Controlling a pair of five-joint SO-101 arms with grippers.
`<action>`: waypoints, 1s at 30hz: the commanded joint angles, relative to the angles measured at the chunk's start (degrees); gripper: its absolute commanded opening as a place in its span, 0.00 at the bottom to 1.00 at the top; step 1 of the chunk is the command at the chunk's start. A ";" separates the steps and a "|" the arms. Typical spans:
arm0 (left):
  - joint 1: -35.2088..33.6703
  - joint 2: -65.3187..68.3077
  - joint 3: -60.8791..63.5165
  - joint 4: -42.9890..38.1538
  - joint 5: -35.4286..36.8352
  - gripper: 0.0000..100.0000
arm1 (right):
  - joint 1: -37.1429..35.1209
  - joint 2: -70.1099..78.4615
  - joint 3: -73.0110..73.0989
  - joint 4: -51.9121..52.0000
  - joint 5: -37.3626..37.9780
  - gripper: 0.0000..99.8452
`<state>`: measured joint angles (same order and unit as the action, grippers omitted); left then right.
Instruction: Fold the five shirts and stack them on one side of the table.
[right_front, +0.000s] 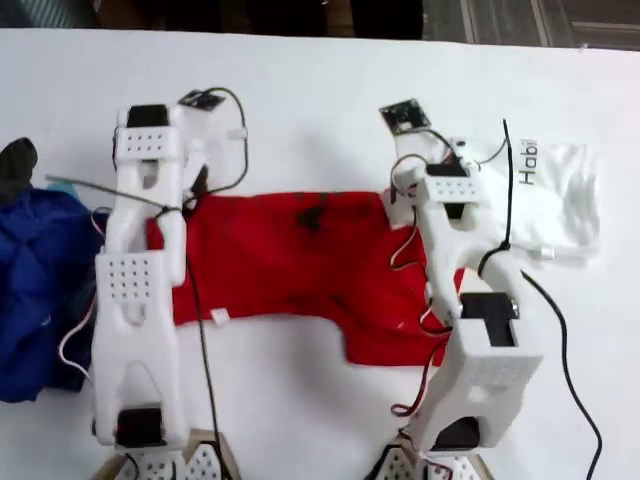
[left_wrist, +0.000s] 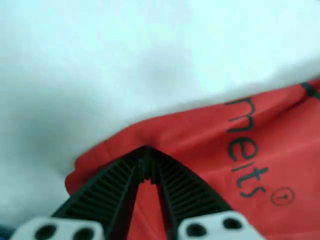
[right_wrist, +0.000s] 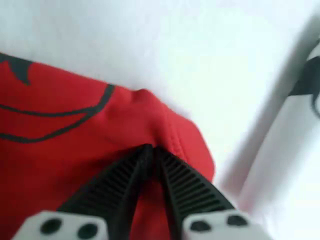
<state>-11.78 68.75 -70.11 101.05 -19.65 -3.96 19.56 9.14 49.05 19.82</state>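
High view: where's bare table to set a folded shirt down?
Free: the far table strip beyond the red shirt; the near patch between left arm and right arm. Crowded: blue shirt pile at the left edge, white shirt and cables on the right.

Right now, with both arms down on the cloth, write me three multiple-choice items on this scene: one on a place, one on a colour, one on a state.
1. Where is the white shirt relative to the red shirt?
A. On top of it
B. Beside it, on the right arm's side
C. Under it

2. What colour is the shirt spread between the arms?
A. Green
B. Red
C. Yellow

3. How is the left end effector?
A. Open in the air
B. Shut on the white shirt
C. Shut on the red shirt's edge

Key: 1 B, the high view shows it by the right arm; 2 B, red cloth lies there; 3 C, its fingertips meet on red cloth.
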 joint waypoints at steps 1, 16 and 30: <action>-3.43 4.57 -9.89 1.14 0.70 0.03 | 2.42 -0.48 -2.81 0.40 -0.44 0.02; 0.97 -12.31 1.01 1.49 -1.32 0.03 | 2.42 -16.92 -2.99 8.31 0.00 0.02; 6.24 -37.27 46.11 -8.44 -1.67 0.03 | 0.40 -1.45 -6.77 3.82 0.09 0.13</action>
<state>-5.36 37.63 -32.84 97.45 -20.79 -2.29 15.08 5.98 51.96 19.82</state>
